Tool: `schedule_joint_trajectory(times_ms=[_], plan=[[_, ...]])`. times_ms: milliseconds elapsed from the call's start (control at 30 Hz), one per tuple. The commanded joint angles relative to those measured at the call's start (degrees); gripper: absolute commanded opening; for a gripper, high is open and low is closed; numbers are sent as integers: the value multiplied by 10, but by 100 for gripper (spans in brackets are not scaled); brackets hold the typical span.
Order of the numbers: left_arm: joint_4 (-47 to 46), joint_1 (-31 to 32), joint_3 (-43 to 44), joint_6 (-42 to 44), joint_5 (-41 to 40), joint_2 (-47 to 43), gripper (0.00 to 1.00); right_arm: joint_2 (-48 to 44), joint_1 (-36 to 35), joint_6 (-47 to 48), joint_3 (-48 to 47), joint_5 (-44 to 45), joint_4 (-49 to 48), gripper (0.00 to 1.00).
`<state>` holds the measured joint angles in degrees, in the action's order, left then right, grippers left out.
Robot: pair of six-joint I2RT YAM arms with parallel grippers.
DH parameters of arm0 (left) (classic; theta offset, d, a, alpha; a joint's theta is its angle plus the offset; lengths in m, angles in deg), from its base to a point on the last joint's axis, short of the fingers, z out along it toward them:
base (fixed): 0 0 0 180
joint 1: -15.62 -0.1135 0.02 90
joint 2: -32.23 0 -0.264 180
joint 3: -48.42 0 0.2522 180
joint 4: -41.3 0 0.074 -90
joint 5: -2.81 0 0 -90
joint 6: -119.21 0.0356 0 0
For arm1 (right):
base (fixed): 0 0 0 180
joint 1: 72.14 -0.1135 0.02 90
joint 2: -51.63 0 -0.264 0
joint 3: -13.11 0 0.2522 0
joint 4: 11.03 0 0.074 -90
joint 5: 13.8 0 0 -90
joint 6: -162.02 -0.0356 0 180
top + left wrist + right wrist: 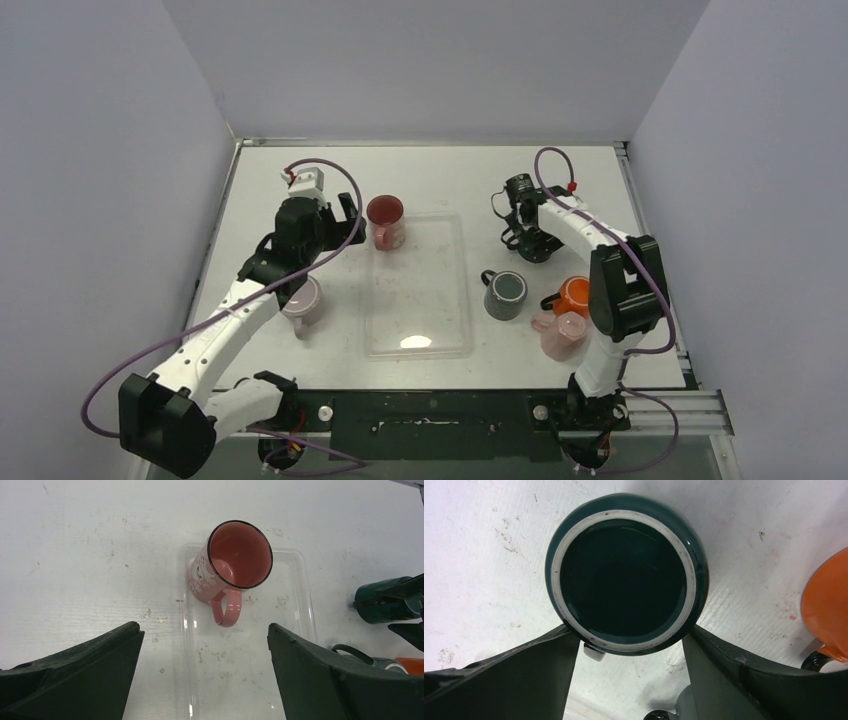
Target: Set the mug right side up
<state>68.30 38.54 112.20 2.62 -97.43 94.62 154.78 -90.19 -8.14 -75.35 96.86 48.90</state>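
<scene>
Opening over glossy round green mug [626, 580], base up: right hand [631, 652] | left hand [202, 672] spread wide

Nothing readable anywhere that I can find, no brand, no number, no label. Closest thing is the pink mug [231, 565] sitting ahead of the left gripper [205, 672]: it's got some white markings with dark specks on its side, but those look like a pattern, too blurry to call letters. The dark green mug [626, 575] right at the right gripper [631, 655] shows a plain base, no stamp
</scene>
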Motion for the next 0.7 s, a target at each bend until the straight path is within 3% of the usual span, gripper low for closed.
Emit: schedule_joint_trajectory(times_ms=[0, 100, 300, 667], plan=[[-25, -4, 11, -1, 2, 3, 96, -28, 5, 38, -3, 22, -12, 77], [-24, -4, 15, 1, 2, 7, 96, -16, 8, 25, -9, 6, -16, 77], [-23, -4, 19, 7, 2, 10, 96, -9, 6, 4, -22, 3, 2, 66], [-28, -7, 21, 7, 2, 14, 96, -33, 8, 53, -12, 7, -15, 36]])
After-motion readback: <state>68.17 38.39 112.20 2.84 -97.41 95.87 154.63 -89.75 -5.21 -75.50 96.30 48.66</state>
